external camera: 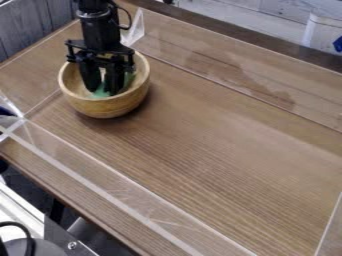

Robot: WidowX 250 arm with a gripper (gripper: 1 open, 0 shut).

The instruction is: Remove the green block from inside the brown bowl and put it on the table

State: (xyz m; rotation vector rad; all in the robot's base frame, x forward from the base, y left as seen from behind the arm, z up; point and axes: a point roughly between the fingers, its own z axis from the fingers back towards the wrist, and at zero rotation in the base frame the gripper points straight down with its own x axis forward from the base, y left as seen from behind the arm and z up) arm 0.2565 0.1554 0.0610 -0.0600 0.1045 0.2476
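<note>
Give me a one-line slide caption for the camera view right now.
Tool shut on the green block inside the brown bowl, at the table's far-left corner.

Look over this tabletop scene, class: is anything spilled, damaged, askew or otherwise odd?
Nothing stands out. The brown bowl sits upright near the table's far-left corner, the gripper reaches down into it, shut on the green block. No spill or damage shows; the paler streaks on the wood look like glare.
</note>
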